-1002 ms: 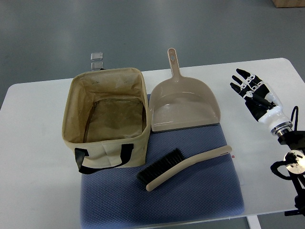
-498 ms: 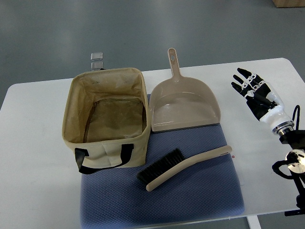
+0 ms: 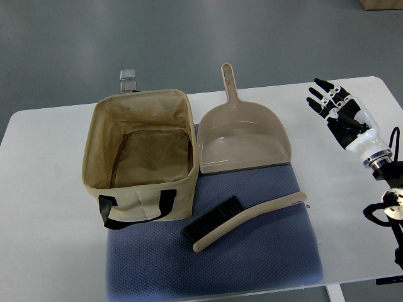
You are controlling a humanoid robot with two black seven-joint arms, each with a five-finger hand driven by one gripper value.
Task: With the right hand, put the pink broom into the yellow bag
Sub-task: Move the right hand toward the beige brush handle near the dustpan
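A beige-pink hand broom (image 3: 242, 217) with black bristles lies on the blue mat (image 3: 252, 264), handle pointing right. The open yellow-tan fabric bag (image 3: 140, 154) with black handles stands upright to its upper left, with nothing inside. My right hand (image 3: 337, 113) hovers over the white table at the far right, well away from the broom, fingers spread and holding nothing. The left arm does not show.
A matching dustpan (image 3: 242, 135) lies right of the bag, its handle pointing away past the table's far edge. The white table (image 3: 44, 207) ends close to the hand on the right. Two small clear items (image 3: 128, 78) sit on the floor beyond the bag.
My right hand has risen a little over the table. The broom, bag and dustpan have stayed put.
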